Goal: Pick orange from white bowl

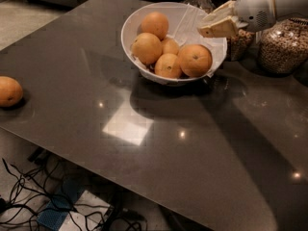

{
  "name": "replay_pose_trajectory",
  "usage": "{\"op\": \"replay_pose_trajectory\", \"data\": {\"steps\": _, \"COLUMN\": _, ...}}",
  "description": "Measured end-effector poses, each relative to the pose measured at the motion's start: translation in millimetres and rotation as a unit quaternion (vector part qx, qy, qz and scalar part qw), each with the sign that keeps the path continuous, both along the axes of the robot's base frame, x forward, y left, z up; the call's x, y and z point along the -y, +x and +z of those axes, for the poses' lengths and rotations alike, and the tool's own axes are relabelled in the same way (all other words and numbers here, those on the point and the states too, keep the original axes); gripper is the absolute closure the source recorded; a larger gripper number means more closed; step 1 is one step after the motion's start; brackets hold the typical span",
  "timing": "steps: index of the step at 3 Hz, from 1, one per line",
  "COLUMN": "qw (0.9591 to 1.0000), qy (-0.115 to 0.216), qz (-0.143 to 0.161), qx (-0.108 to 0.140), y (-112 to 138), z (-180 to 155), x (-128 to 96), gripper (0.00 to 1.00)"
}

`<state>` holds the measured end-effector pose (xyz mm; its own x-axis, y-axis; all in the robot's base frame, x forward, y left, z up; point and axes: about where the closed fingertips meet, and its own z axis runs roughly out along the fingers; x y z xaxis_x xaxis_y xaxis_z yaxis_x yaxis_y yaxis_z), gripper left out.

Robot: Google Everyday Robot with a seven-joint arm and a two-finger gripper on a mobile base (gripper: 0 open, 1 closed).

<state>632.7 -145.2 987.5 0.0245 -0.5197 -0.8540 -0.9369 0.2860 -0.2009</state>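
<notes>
— Where is the gripper [204, 27]?

— At the upper right, over the right side of the white bowl [128, 43]. It comes in from the right on a white arm [269, 4], and its tips point left, towards the middle of the bowl.

— And the fingers [222, 29]?

— Two tan ones, partly open and still opening. They hold nothing.

— Where is the orange [195, 60]?

— In the bowl, against the right wall and just below the tips of the gripper. There is a gap between them, so they do not touch. Its small dark stem dot faces up.

— Is it alone in there?

— No. Four more lie with it on the crinkled liner [185, 19]: one at the back [154, 25], one at the left [147, 48], one at the front [168, 65] touching the first, and one in the middle [170, 45], half hidden by the rest.

— What else is on the desk [144, 167]?

— A loose orange [9, 91] lies at the far left edge, well apart from the bowl. Two glass jars of grains stand behind the bowl on the right, one just beside it [238, 44] and a larger one [284, 44] farther right. Cables [29, 196] lie on the floor below the desk's front edge.
</notes>
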Motion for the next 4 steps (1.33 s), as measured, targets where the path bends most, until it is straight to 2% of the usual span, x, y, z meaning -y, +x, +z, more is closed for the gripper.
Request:
{"op": "replay_pose_trajectory", "data": {"steps": 1, "qw": 0.9996, "qy": 0.023, "qz": 0.009, "qx": -0.014, "y": -20, "z": 9, "x": -1, "gripper": 0.35}}
{"op": "replay_pose_trajectory", "data": {"steps": 2, "qw": 0.999, "qy": 0.042, "qz": 0.008, "qx": -0.014, "y": -35, "z": 23, "x": 4, "gripper": 0.28}}
{"op": "replay_pose_trajectory", "data": {"steps": 3, "qw": 0.999, "qy": 0.04, "qz": 0.006, "qx": -0.019, "y": -43, "z": 22, "x": 5, "gripper": 0.24}}
{"op": "replay_pose_trajectory", "data": {"steps": 4, "qw": 0.9993, "qy": 0.011, "qz": -0.001, "qx": -0.037, "y": -47, "z": -5, "x": 4, "gripper": 0.33}}
